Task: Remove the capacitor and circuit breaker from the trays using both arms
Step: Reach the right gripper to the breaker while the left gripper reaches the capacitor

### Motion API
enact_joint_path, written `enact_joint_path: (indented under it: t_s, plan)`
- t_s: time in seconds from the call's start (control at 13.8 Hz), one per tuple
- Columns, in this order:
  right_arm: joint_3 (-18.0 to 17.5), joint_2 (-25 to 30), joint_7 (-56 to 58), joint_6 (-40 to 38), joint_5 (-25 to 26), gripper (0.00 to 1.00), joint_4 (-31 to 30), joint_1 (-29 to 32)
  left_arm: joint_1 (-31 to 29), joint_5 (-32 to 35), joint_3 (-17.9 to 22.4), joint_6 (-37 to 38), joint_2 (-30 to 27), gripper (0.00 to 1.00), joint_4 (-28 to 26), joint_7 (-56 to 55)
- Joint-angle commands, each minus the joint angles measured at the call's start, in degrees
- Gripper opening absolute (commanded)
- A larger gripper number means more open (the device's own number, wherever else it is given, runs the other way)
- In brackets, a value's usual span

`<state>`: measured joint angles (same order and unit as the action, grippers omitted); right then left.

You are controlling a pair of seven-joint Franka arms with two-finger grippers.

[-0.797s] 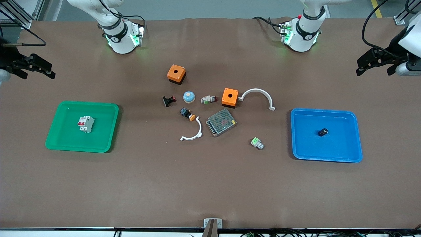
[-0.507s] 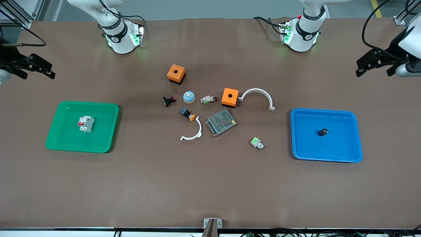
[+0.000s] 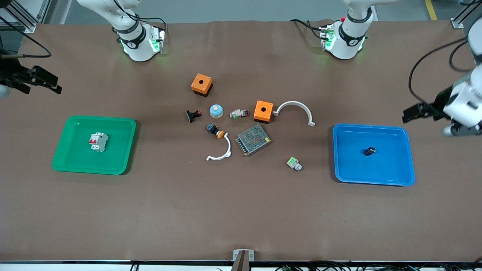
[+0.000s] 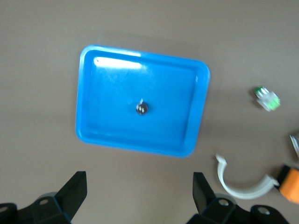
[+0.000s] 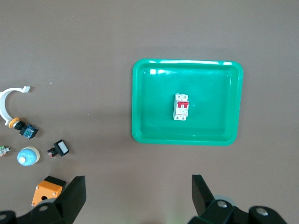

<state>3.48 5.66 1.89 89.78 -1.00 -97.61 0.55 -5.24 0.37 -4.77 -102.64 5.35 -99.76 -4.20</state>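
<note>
The green tray (image 3: pixel 94 145) holds the circuit breaker (image 3: pixel 98 142), red lever showing, label unreadable; the blue tray (image 3: pixel 373 154) holds the capacitor (image 3: pixel 369 151). The left gripper (image 3: pixel 414 113) and the right gripper (image 3: pixel 47 82) hang wide open and empty, each up above bare table near its own tray.

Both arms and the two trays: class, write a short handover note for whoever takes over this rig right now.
Left gripper: open, empty, in the air by the blue tray.
Right gripper: open, empty, at the right arm's end of the table, not over the green tray.
Capacitor: lies in the blue tray.
Circuit breaker: lies in the green tray.
Done: nothing taken out.
Left: lift both parts out of their trays.
</note>
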Motion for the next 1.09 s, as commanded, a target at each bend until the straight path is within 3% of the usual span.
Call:
enact_joint_path:
  t_s: [0.0, 0.29, 0.43, 0.65, 1.01]
  plan:
    - [0.5, -5.5, 0.0, 0.3, 0.6, 1.0, 3.6, 0.1, -0.2, 0.9, 0.0, -11.3, -0.8, 1.0, -9.6, 0.0]
    - [2.3, -16.8, 3.4, 5.1, 0.5, 1.0, 6.2, 1.8, -0.5, 0.9, -0.1, -22.8, 6.2, 1.0, -14.8, 0.3]
    - [2.4, -18.0, 5.2, 8.0, 0.7, 1.0, 5.0, 2.7, -0.5, 0.9, -0.1, -29.4, 9.0, 0.98, -17.6, 0.2]
    - [2.4, -18.2, 5.8, 19.2, 0.6, 1.0, -3.9, 5.6, -0.5, 0.9, 0.1, -40.2, 14.1, 0.95, -21.8, 0.4]
    - [2.3, -18.1, 8.2, 36.4, -0.1, 1.0, -17.9, 7.5, -2.1, 5.0, 0.1, -42.3, 19.1, 0.9, -21.4, 0.4]
